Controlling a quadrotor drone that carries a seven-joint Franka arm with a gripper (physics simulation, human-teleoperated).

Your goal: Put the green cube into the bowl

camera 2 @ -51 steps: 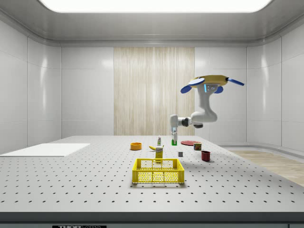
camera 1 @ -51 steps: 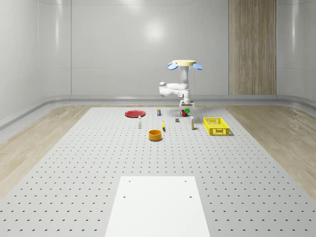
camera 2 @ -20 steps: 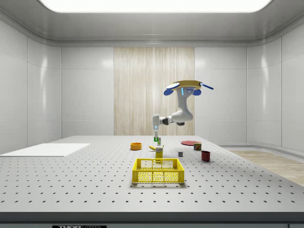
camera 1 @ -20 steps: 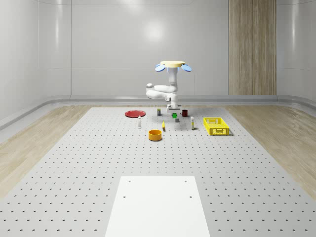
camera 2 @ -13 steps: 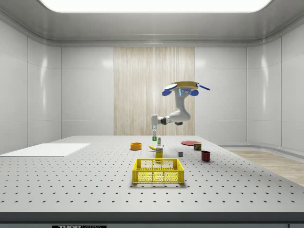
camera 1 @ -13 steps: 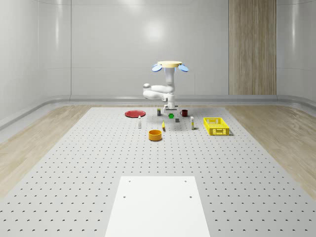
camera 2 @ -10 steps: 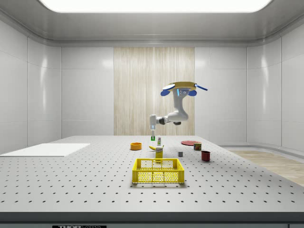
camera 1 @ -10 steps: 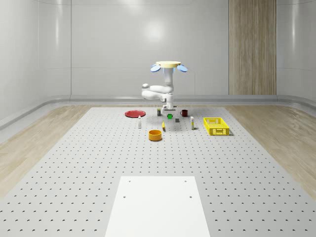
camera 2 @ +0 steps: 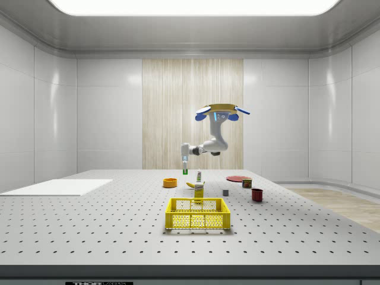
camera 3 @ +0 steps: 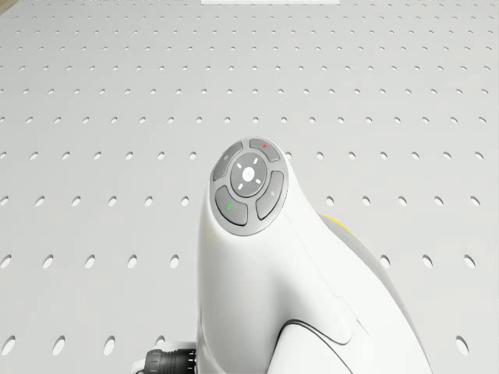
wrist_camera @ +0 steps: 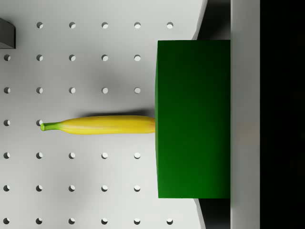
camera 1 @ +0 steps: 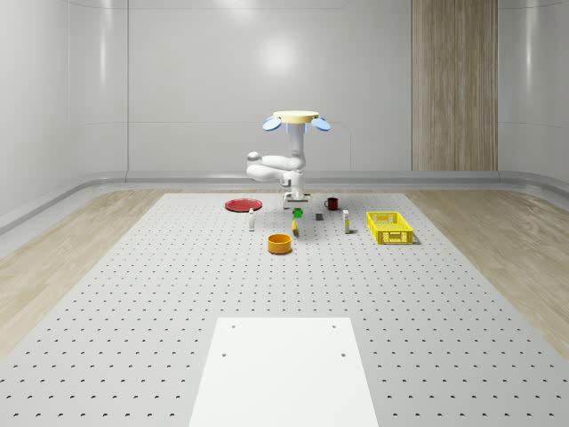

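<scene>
Pinched between the jaws of the gripper [camera 1: 296,211] is the cube [wrist_camera: 193,119], held in the air above the table [camera 1: 160,294]; one finger [wrist_camera: 245,114] lies flat against its side in the wrist view; the cube is plain dark green with flat, unmarked faces and sharp edges; its sides look about equal, so it shows no long axis and points no particular way; its faces sit square to the gripper; directly under it lies a banana [wrist_camera: 97,125], stem end away from the cube; the drone [camera 1: 295,118] hovers over the far part of the table, arm [camera 1: 271,164] bent out and down; the bowl [camera 1: 280,243], one, orange, stands on the table nearer the camera in the whole-scene view, apart from the cube; also on the table: one yellow basket [camera 1: 388,227], one red plate [camera 1: 242,205], one dark red mug [camera 1: 332,203], one white sheet [camera 1: 284,374]; a few small bottles stand about, too small to count surely.
</scene>
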